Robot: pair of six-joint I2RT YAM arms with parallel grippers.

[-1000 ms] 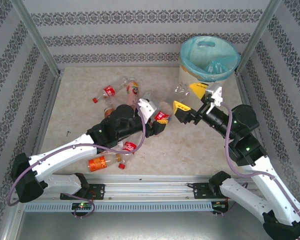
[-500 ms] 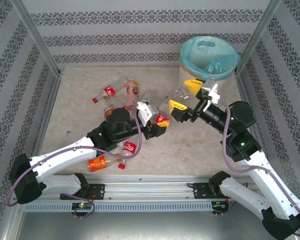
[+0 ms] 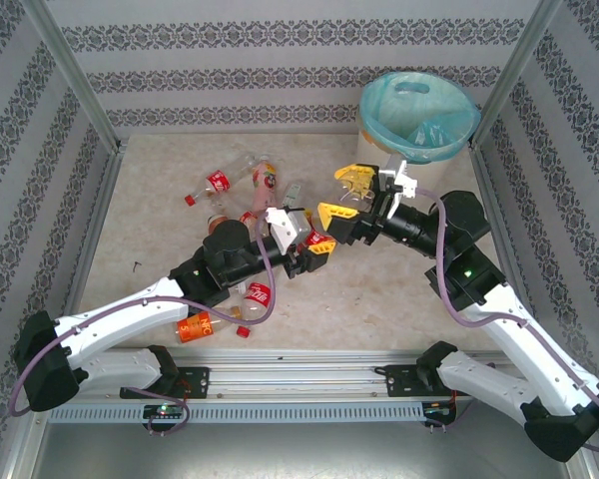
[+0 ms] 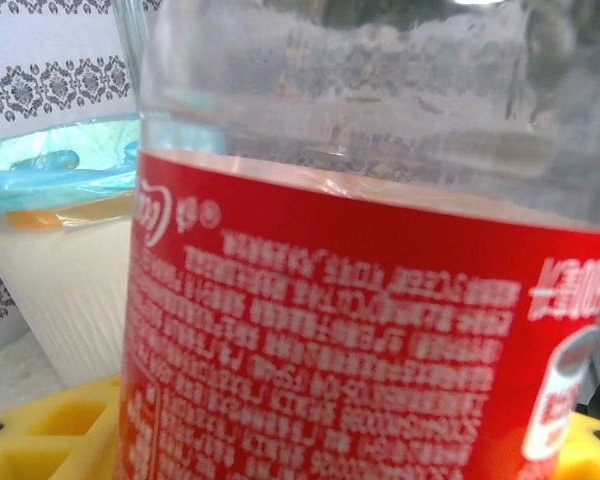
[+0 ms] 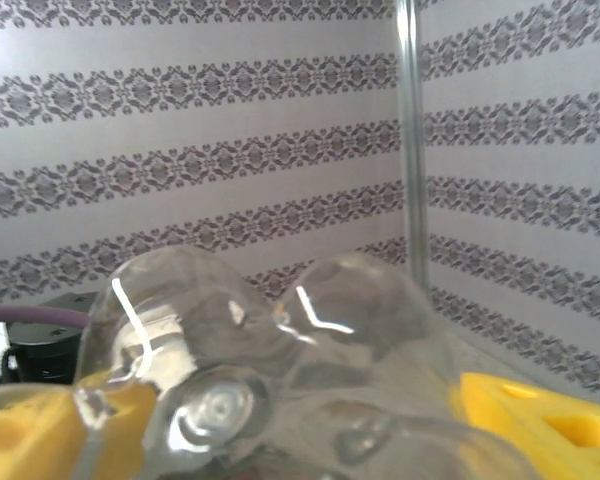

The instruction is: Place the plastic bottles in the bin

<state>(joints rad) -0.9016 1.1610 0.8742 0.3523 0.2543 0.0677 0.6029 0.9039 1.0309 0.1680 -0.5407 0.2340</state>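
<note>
Over the tabletop [image 3: 399,289], your left jaws clamp a red-label bottle [image 4: 360,340] for the one-o'clock bin [image 3: 376,148]; right jaws' grip unclear.

The right gripper [image 3: 341,197] has slid left and now straddles the clear bottle [image 5: 280,380]. The left gripper [image 3: 314,240], holding its red-label bottle [image 4: 360,350], drew back slightly.

Bright even light, soft shadows — wrist close-ups blurred
</note>
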